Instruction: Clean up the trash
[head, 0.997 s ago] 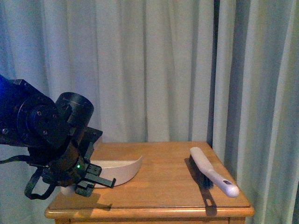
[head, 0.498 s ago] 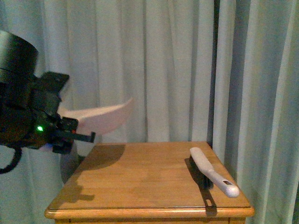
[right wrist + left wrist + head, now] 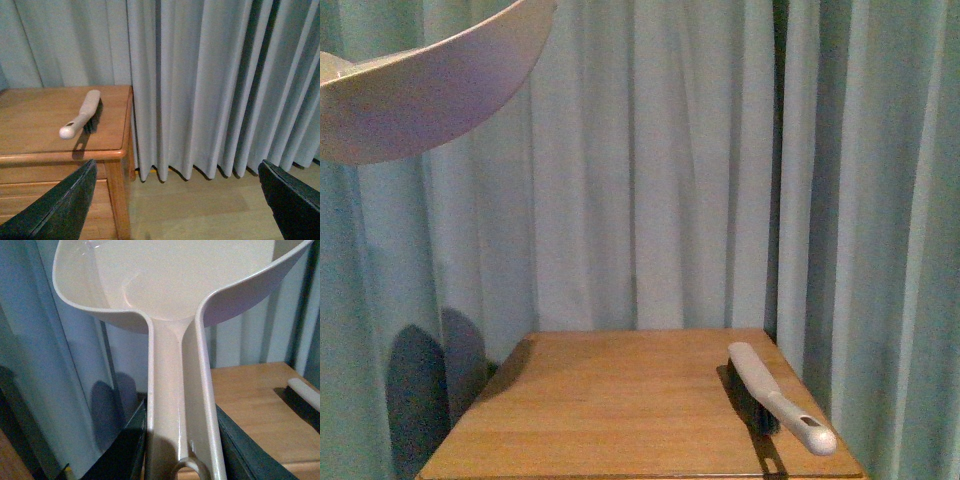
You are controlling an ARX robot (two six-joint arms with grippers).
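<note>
The beige dustpan (image 3: 420,95) hangs high at the upper left of the front view, well above the wooden table (image 3: 620,400). In the left wrist view my left gripper (image 3: 180,450) is shut on the dustpan's handle (image 3: 177,405), and its scoop (image 3: 165,275) looks bare inside. No trash shows in any view. A white hand brush (image 3: 780,400) with dark bristles lies on the table's right side, also seen as the brush (image 3: 82,115) in the right wrist view. My right gripper (image 3: 180,200) is open, off the table's right side above the floor, with nothing between its fingers.
Pale grey-blue curtains (image 3: 670,160) hang behind and to the right of the table. The table's corner and leg (image 3: 117,185) stand close to my right gripper. Light wooden floor (image 3: 200,210) lies below it.
My left arm has lifted the dustpan from the table's left side up and out to the upper left; the arm itself has left the front view. The brush has not moved.
</note>
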